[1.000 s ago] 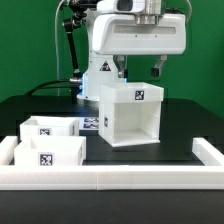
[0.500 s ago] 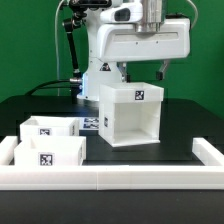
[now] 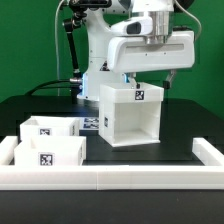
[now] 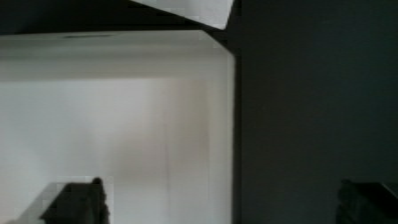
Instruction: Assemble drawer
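The drawer's tall open-fronted white housing (image 3: 130, 112) stands upright in the middle of the black table, with a square tag on its upper front. Two small white trays (image 3: 48, 128) (image 3: 52, 152), each tagged, sit one behind the other at the exterior view's lower left. My gripper (image 3: 150, 80) hangs open and empty at the housing's right top edge, its fingers apart astride the housing's right wall. In the wrist view the gripper (image 4: 222, 205) is open, with one dark finger (image 4: 75, 200) over the housing's white surface (image 4: 116, 120) and the other over the dark table.
A low white border wall (image 3: 120, 178) runs along the front and turns up at both ends. The marker board (image 3: 92, 123) lies flat between the trays and the housing. The robot's base and cables stand behind the housing.
The wrist has shifted toward the exterior view's right and tilted, coming slightly lower over the housing. The gripper stays open. The housing and trays have not moved.
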Controlling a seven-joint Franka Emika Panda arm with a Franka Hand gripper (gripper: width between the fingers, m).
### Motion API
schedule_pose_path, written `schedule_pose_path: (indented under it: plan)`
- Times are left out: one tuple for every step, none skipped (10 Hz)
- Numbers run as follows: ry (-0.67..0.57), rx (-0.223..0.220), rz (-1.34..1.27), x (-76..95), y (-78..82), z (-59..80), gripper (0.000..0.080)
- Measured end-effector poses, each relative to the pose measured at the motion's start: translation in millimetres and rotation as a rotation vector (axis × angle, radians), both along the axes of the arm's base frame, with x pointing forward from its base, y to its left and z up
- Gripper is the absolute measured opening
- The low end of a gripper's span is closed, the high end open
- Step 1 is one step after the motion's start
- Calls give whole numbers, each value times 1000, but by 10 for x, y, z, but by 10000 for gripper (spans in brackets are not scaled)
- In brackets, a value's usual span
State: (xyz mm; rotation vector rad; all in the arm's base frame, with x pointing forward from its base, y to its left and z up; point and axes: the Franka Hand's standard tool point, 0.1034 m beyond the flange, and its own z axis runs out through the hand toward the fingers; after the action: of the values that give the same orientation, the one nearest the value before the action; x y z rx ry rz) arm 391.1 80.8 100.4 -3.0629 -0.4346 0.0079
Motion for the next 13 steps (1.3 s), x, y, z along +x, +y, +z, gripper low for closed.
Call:
schedule_pose_path:
  plan:
    - [1,2,-2,3,2,-19,650]
    - [-1,3,-2,23,8,-13,650]
    - [-4,3,-2,35,10,-5,527]
    - [-6,3,-3,46,12,2,391]
    - [-5,3,-3,43,10,-1,391]
    - [-5,3,-3,43,10,-1,209]
    - [-5,3,-3,43,9,-1,81]
    - [-6,3,-3,46,9,1,81]
    - [-6,3,-3,47,9,1,36]
    - [-6,3,-3,47,9,1,36]
    - [-7,3,-3,47,9,1,36]
    - [-7,3,-3,47,9,1,36]
    - [-7,3,-3,47,9,1,36]
